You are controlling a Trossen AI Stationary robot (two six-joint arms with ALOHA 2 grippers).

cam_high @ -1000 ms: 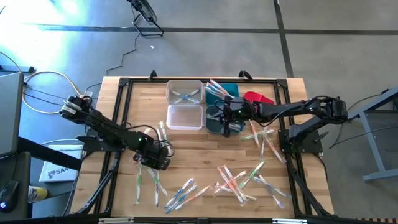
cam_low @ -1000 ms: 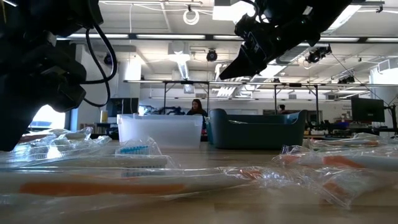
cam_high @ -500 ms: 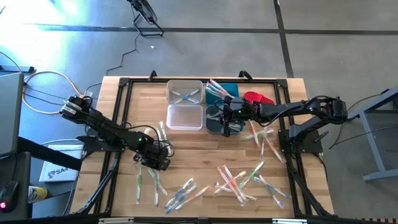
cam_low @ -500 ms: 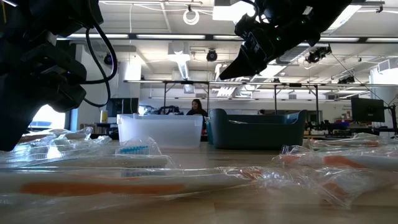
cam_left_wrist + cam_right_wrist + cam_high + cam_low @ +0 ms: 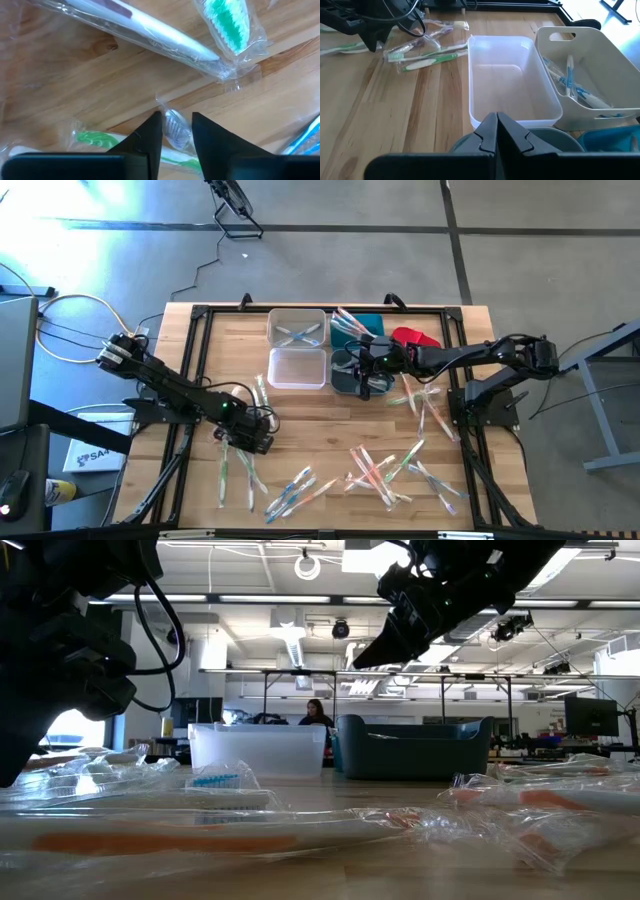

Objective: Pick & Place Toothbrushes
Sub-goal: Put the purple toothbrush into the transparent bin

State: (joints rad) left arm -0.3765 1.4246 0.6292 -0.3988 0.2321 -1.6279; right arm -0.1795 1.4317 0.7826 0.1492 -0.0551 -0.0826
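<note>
Crinkly clear-wrapped toothbrushes [image 5: 380, 470] lie scattered over the pale wooden table [image 5: 190, 380]. The left gripper [image 5: 176, 131] hangs low with fingers slightly parted astride one wrapped brush head. The right gripper [image 5: 496, 131], pinched closed and empty, hovers over the grey round-edged bin [image 5: 343, 380], beside an empty translucent tub [image 5: 507, 85].

Wrapped toothbrushes [image 5: 380, 470] litter the table's [image 5: 320, 420] front; bins [image 5: 297, 367] crowd its back edge.

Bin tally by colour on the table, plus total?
Clear bin: 1 (empty)
Beige-grey bin: 1 (holding toothbrushes)
Teal bin: 1
Dark grey bin: 1
Total: 4 bins
</note>
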